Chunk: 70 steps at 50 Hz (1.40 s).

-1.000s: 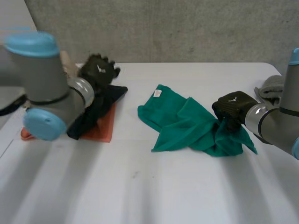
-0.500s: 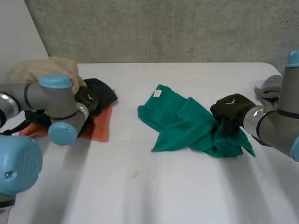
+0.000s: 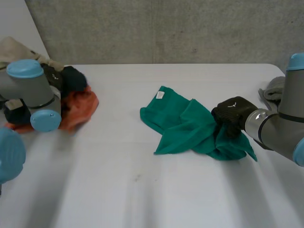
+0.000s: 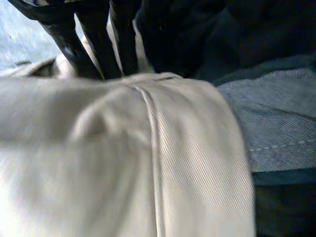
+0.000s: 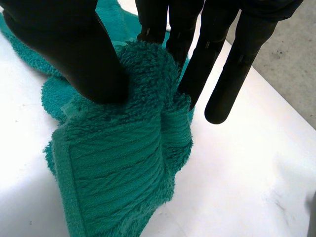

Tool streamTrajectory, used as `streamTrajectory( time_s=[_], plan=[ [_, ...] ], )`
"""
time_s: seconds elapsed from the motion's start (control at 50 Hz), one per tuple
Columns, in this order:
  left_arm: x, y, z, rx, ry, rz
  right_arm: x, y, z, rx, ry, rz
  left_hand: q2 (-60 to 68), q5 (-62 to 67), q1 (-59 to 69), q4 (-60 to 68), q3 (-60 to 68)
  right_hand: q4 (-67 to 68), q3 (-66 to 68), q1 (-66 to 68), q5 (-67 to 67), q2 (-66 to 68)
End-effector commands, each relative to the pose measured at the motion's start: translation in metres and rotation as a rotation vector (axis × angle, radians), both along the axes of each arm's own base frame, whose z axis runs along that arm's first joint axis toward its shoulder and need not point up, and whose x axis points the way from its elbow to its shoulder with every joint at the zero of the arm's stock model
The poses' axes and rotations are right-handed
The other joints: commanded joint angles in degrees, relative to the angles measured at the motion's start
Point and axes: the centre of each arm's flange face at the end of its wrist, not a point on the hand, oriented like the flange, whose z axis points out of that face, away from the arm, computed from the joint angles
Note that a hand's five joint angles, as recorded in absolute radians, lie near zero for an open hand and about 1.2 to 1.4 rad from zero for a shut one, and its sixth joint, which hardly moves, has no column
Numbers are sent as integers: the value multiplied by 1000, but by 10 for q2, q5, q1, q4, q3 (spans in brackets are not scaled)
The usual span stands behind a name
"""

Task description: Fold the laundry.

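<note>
A green towel (image 3: 183,126) lies crumpled on the white table (image 3: 142,190), right of the middle, with a white label (image 3: 159,95) at its far corner. My right hand (image 3: 232,113) is on the towel's right end. In the right wrist view the thumb (image 5: 64,44) and fingers (image 5: 158,19) pinch a raised fold of the green towel (image 5: 118,187). My left hand (image 3: 53,76) is at the far left, in a pile of clothes. Its fingers (image 4: 94,39) run nearly level behind a fold of beige cloth (image 4: 123,158), and their tips are hidden.
The pile at the left holds an orange cloth (image 3: 78,107), a dark cloth (image 3: 73,78) and beige cloth (image 3: 12,47). Beside the left hand lies grey-blue fabric (image 4: 276,123). A grey garment (image 3: 273,90) sits at the table's right edge.
The left arm has swung to the far left, and the orange and dark cloths have bunched up and moved left with it. The right hand has drawn the towel's end slightly left.
</note>
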Motion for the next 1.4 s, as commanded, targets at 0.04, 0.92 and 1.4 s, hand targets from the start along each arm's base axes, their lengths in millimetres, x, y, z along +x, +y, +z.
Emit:
streamTrajectory(
  time_s=[0.04, 0.92, 1.4],
  plan=[
    [-26, 49, 46, 24, 168, -118, -1, -2, 9, -22, -28, -8, -127, -110, -107, -110, -129, 115, 124, 160, 142, 134],
    [-195, 243, 33, 625, 1006, -309, 18, 51, 137, -149, -558, 149, 573, 590, 593, 590, 571, 115, 124, 160, 142, 134],
    [-45, 156, 94, 321, 898, -15, 152, 81, 31, -14, -361, 598, -124, -106, -103, -106, -125, 115, 124, 160, 142, 134]
  ],
)
